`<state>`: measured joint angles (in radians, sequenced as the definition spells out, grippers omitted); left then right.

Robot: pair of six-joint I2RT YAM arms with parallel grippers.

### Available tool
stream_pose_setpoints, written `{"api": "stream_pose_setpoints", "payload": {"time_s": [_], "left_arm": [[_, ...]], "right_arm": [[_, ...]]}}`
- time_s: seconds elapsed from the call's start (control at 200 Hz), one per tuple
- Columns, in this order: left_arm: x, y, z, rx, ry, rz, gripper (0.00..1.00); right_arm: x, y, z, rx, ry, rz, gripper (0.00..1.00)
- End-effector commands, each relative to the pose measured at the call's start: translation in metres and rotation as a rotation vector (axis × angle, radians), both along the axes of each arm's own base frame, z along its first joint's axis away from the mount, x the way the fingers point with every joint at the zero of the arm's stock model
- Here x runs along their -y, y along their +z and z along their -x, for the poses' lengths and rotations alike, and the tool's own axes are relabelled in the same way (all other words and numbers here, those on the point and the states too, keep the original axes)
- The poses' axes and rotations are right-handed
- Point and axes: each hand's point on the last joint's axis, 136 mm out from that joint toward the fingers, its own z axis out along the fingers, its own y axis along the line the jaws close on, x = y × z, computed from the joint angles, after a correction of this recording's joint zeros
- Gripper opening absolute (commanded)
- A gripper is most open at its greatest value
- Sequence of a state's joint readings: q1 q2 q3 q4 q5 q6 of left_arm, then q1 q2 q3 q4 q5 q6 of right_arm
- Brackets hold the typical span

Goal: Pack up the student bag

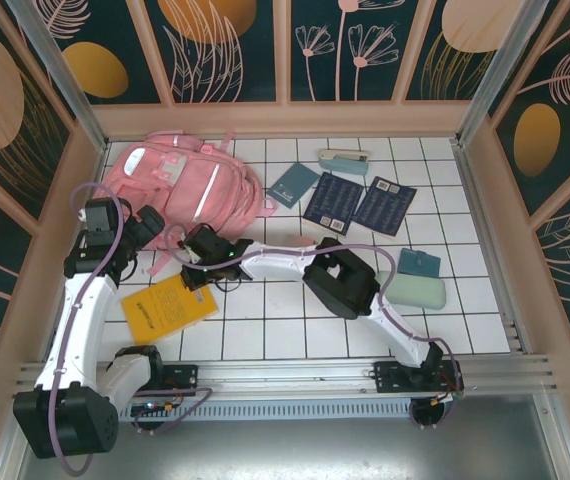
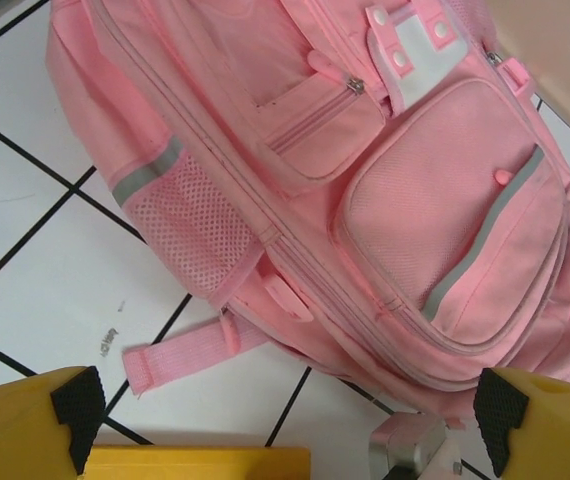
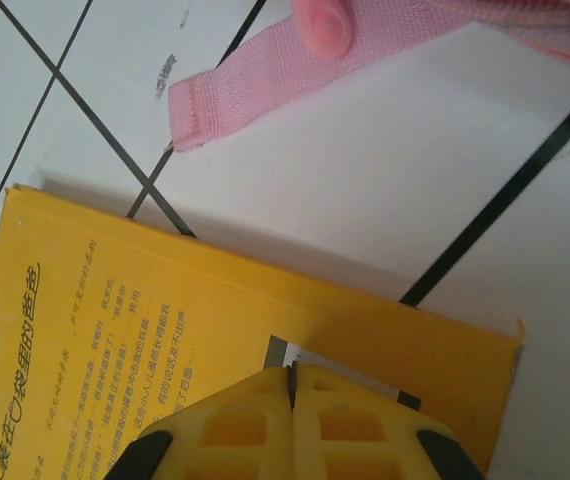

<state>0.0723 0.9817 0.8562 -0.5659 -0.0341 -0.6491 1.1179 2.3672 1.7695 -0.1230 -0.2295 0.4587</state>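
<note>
The student bag [image 1: 190, 180], a big pink backpack with a pale stripe, lies flat at the back left of the tiled table. In the left wrist view it [image 2: 365, 170] spreads ahead of my left gripper [image 2: 285, 410], whose fingers stand wide open over bare tile just short of it. A loose pink strap [image 2: 180, 355] trails from the bag. My left gripper [image 1: 155, 222] hovers at the bag's near edge. A yellow book [image 1: 170, 305] lies in front of the bag. My right gripper [image 3: 292, 385] is shut, fingers pressed together, tips over the yellow book's [image 3: 145, 340] cover near its corner.
At the back right lie a teal notebook [image 1: 293, 183], two dark blue sheets [image 1: 332, 200] [image 1: 384, 205] and a pale case [image 1: 344, 158]. A mint pouch [image 1: 415, 292] and a teal item [image 1: 420, 263] sit at the right. Wooden walls ring the table.
</note>
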Motion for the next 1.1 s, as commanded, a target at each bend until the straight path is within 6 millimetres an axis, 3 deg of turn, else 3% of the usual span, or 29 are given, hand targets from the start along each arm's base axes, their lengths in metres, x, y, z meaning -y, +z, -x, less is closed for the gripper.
{"api": "stream_pose_setpoints", "payload": {"time_s": [0.0,0.135,0.295,0.42,0.66,0.786,0.951,1.096], "left_arm": [[0.005,-0.008,0.006,-0.019,-0.012,0.034,0.96],[0.01,-0.014,0.006,-0.022,-0.026,0.059,0.94],[0.024,-0.029,0.007,-0.03,-0.066,0.128,0.88],[0.045,-0.042,0.007,-0.026,-0.129,0.198,0.83],[0.075,-0.073,0.011,-0.096,-0.203,0.223,0.8],[0.084,-0.082,0.007,-0.098,-0.24,0.244,0.75],[0.1,-0.09,-0.005,-0.096,-0.296,0.269,0.65],[0.118,-0.101,-0.015,-0.11,-0.346,0.266,0.56]], "right_arm": [[0.064,-0.047,-0.026,-0.013,-0.154,0.191,0.0],[0.12,-0.061,-0.036,-0.018,-0.262,0.271,0.0],[0.188,-0.061,-0.047,-0.044,-0.403,0.308,0.0],[0.219,-0.053,-0.051,-0.04,-0.454,0.308,0.0],[0.206,-0.012,-0.059,0.008,-0.426,0.241,0.0],[0.195,0.008,-0.056,0.033,-0.398,0.218,0.07],[0.175,0.028,-0.027,0.065,-0.294,0.177,0.09],[0.163,0.026,0.012,0.063,-0.193,0.169,0.09]]}}
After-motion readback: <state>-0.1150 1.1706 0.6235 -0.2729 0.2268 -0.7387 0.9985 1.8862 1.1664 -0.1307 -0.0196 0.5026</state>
